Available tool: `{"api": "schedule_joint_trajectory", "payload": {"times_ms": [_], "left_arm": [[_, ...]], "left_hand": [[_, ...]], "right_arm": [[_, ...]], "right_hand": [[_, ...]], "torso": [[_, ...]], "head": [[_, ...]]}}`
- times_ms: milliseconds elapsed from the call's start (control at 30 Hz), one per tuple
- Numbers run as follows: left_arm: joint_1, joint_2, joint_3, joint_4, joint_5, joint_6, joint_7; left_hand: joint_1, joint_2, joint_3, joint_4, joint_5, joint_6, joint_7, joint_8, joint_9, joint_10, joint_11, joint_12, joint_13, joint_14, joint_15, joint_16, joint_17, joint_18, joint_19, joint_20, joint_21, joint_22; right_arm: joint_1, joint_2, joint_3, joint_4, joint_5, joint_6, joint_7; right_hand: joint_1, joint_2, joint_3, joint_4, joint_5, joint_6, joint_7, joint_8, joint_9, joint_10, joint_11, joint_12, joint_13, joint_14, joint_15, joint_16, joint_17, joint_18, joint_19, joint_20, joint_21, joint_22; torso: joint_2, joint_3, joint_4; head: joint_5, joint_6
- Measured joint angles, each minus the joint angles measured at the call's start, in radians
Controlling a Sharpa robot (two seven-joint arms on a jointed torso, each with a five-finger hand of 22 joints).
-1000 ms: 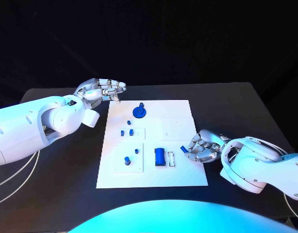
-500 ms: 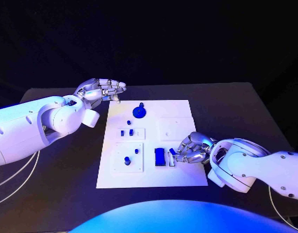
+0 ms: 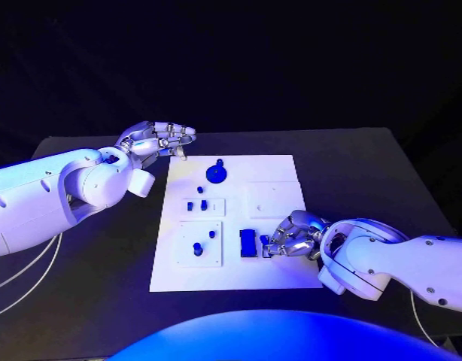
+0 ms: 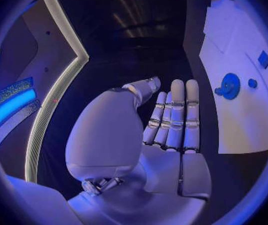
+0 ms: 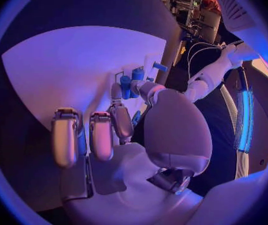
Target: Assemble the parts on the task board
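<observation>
My right silver hand (image 3: 294, 235) sits over the near right part of the flat white task board (image 3: 285, 278), its fingers closed on the small blue block-shaped part (image 3: 248, 243) there. My left silver hand (image 3: 157, 138) hovers beyond the board's far left corner, fingers together, holding nothing. The round blue gear-like part (image 3: 217, 174) lies near it.
</observation>
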Motion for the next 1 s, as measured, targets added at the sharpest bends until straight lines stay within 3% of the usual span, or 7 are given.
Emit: {"api": "schedule_joint_trajectory", "payload": {"times_ms": [1000], "left_arm": [[0.0, -0.001, 0.0, 0.0, 0.0, 0.0, -0.001]], "left_hand": [[0.0, 0.0, 0.0, 0.0, 0.0, 0.0, 0.0, 0.0, 0.001, -0.004, -0.004, 0.005, 0.0, 0.0, 0.0, 0.0, 0.0, 0.0, 0.0, 0.0, 0.0, -0.001]], "right_arm": [[-0.002, 0.007, 0.0, -0.015, -0.012, 0.019, -0.018]], "right_hand": [[-0.035, 0.007, -0.005, 0.005, -0.014, 0.0, 0.0, -0.001, -0.002, 0.003, 0.003, 0.009, 0.0, 0.0, 0.0, 0.004, 0.001, 0.0, 0.0, 0.0, 0.008, 0.001]], "torso": [[0.0, 0.0, 0.0]], "head": [[-0.002, 0.0]]}}
